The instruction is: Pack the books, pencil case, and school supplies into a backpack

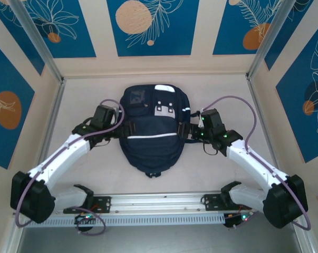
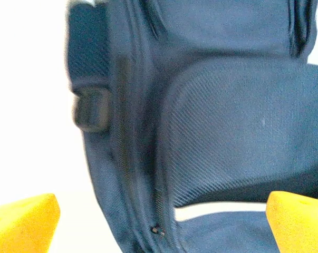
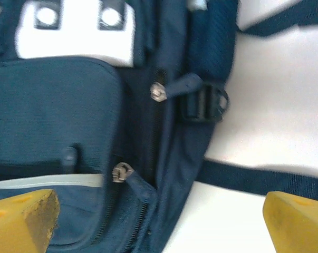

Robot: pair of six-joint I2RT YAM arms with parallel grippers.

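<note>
The navy blue backpack [image 1: 151, 132] lies flat in the middle of the white table, white patches and stripe facing up. My left gripper [image 1: 122, 129] stands open at its left side, the yellow fingertips [image 2: 21, 221] spread wide over the side seam of the backpack [image 2: 227, 121]. My right gripper [image 1: 186, 130] is open at the right side, one fingertip [image 3: 298, 221] over the table and the other over the fabric. Two zipper pulls [image 3: 122, 173] and a buckle [image 3: 203, 103] lie just beyond it. Neither gripper holds anything. The books, pencil case and school supplies are out of view.
A dark strap [image 3: 264, 179] runs across the table to the right of the bag. An aluminium rail [image 1: 159, 203] carries both arm bases at the near edge. Patterned walls and metal posts [image 1: 40, 42] close in the table on three sides.
</note>
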